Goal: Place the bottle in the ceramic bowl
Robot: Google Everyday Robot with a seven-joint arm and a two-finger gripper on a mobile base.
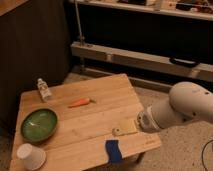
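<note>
The bottle (44,89), small and clear with a white cap, stands upright at the far left corner of the wooden table (100,120). The green ceramic bowl (39,124) sits empty at the left, nearer the front. My gripper (124,128), on the end of the white arm (185,107), hangs well above the table's right front part. It is far from both the bottle and the bowl. It looks open, and it holds nothing.
An orange carrot (80,103) lies mid-table between the bottle and my gripper. A white paper cup (31,156) lies at the front left corner. A blue object (113,150) sits at the front edge. Metal shelving (140,55) runs behind the table.
</note>
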